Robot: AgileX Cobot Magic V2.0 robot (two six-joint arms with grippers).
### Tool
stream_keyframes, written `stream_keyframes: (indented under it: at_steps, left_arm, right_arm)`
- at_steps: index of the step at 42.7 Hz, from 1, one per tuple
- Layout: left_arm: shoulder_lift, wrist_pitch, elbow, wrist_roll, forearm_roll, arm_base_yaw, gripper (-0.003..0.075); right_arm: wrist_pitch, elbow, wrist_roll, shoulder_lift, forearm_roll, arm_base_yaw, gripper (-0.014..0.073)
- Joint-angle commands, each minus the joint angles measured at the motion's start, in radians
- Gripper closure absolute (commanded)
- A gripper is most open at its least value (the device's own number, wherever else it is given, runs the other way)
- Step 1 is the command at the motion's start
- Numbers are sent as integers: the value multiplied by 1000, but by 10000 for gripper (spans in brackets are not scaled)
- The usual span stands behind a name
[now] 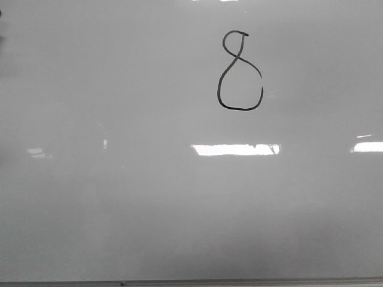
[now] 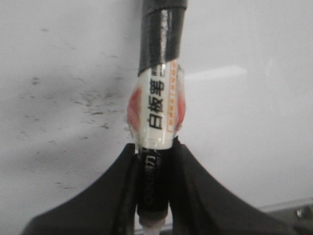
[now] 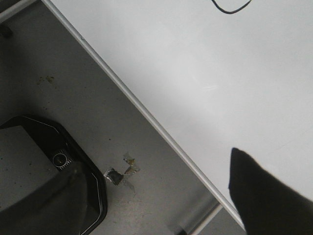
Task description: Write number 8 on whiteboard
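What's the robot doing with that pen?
It has been drawing. A black 8 is already on the whiteboard, top loop a bit open. The left hand is shut on a marker over the board. The right hand is open and holds nothing, by the board's edge.

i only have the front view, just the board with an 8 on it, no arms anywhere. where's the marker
Observer: The left end effector is shut on the marker, which has black tape on its upper barrel.
Operator: is the right one holding anything
Observer: No, the right end effector looks open and empty, its fingers spread wide.
Operator: where is it hanging
Observer: Over the whiteboard edge, with grey floor beyond it.
Operator: can it see the drawing
Observer: Only the lower curve of the number 8.
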Motion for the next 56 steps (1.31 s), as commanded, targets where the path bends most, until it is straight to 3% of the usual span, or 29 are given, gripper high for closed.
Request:
stream_keyframes:
  at_steps: [1, 9, 18, 21, 28, 32, 38, 49, 56]
  left_arm:
    - [-34, -254, 57, -48, -22, 28, 643]
    - [8, -562, 193, -51, -32, 28, 644]
    - [92, -640, 205, -53, -44, 28, 633]
    - [116, -646, 203, -53, -44, 28, 582]
    - [147, -650, 203, -53, -44, 28, 363]
    - [149, -650, 203, -53, -44, 28, 321]
    - [127, -599, 195, -53, -44, 28, 321]
    - [-30, -321, 121, -53, -4, 28, 321]
    - [-161, -211, 94, -39, -4, -19, 321]
  right_arm:
    - [-53, -28, 2, -12, 2, -7, -18]
    - [-75, -28, 2, -12, 2, -7, -18]
    - [-75, -27, 2, -12, 2, -7, -18]
    - [-75, -27, 2, -12, 2, -7, -18]
    - [-75, -27, 2, -12, 2, -7, -18]
    - [-75, -27, 2, -12, 2, -7, -18]
    - [-61, -27, 21, -12, -16, -7, -18]
    - [-17, -27, 408, -41, -212, -7, -18]
    - [-31, -9, 459, -95, -229, -7, -18]
